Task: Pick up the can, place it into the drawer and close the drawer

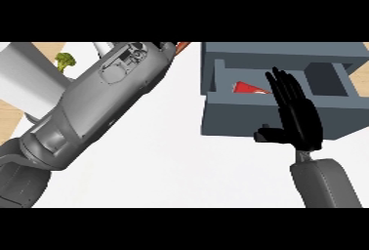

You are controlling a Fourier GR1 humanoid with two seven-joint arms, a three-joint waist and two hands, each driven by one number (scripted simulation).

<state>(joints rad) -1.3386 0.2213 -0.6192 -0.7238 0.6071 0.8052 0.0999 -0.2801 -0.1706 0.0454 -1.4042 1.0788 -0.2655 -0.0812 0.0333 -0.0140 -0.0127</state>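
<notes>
A red can (249,88) lies inside the open grey drawer (238,122) at the upper right. Only part of the can shows, the rest being behind my right hand. The right hand (299,114) is open with straight fingers pointing up, and it stands against the drawer's front panel with the thumb out to the left. My left forearm (93,107) crosses the view from the lower left up to the top centre. Its hand lies beyond the top edge and does not show.
A green broccoli floret (66,60) sits at the upper left beside a white slab (25,78). A thin orange-red sliver (184,47) shows at the top by the left wrist. The white counter (180,166) spreads below the drawer, and a wooden strip (10,117) shows at the left edge.
</notes>
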